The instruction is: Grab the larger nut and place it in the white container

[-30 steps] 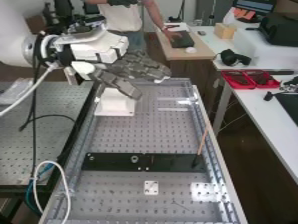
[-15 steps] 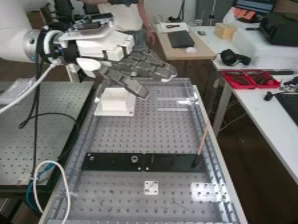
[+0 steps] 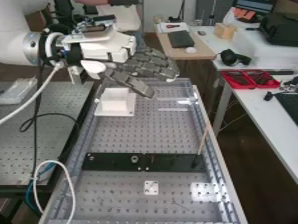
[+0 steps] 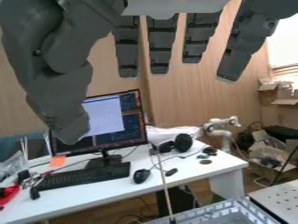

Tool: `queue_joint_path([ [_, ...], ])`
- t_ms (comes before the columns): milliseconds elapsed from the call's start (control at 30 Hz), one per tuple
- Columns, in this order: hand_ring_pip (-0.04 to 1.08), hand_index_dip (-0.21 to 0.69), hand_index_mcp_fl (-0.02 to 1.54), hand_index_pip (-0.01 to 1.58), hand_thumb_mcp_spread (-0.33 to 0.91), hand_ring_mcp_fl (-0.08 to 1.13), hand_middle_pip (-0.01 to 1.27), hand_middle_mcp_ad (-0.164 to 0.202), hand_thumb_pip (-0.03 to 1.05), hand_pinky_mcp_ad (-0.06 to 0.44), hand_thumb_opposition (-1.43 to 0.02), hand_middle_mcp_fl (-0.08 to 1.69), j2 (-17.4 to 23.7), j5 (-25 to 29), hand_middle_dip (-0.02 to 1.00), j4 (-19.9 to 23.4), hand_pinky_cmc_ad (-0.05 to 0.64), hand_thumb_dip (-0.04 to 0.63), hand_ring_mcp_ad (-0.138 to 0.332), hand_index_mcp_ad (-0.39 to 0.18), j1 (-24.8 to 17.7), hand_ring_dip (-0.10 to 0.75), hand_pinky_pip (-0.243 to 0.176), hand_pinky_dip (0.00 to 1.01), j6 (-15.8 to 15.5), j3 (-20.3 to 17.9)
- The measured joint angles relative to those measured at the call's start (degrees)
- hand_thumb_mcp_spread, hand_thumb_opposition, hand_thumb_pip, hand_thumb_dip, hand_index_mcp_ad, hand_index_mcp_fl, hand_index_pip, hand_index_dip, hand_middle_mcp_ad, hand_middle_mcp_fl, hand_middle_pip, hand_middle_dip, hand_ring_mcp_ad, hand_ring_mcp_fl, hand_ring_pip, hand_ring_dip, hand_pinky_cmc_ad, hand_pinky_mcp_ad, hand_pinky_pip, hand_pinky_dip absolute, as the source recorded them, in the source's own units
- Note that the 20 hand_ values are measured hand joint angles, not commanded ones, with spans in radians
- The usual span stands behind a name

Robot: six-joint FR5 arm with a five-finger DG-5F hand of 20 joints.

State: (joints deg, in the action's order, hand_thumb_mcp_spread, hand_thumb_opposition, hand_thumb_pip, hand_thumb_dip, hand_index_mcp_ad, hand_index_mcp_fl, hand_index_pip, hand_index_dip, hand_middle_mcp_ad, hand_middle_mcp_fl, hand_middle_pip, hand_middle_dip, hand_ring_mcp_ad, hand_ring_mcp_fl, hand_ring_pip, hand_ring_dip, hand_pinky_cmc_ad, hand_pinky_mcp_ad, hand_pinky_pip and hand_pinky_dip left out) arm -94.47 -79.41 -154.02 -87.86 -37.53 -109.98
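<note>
arm [image 3: 14, 42] cropped at left, fingers [image 3: 151, 64] partly overlapping

High view, lower part of the frame: a flat black bar [image 3: 173, 161] lies across a perforated bench [image 3: 116, 135], with a round metal bearing [image 3: 134, 159] standing on it. A thin stick [image 3: 203, 139] leans near the bar's right end. Below the bar sits a small white plate [image 3: 151, 188] with holes. Right side: red trays [image 3: 245, 87], set side by side on a white table [image 3: 256, 107]. Upper right: black headphones [image 3: 229, 57], a wooden block [image 3: 225, 31] and a black case [image 3: 279, 27]. Wrist view: one lit monitor [image 4: 103, 117], a black keyboard [image 4: 83, 176] before it, a mouse [image 4: 141, 175] just beside the keyboard.
</note>
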Motion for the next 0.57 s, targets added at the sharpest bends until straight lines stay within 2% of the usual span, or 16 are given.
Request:
queue_joint_path([
  [567, 0.11, 0.010, 0.11, 0.19, 0.27, 0.00, 0.12, 0.051, 0.63, 0.278, -0.78, 0.12, 1.3, -2.4, 0.21, -0.8, 0.340, 0.236, 0.117, -0.075, 0.6, 0.086, -0.075, 0.48, -0.8, -0.8],
])
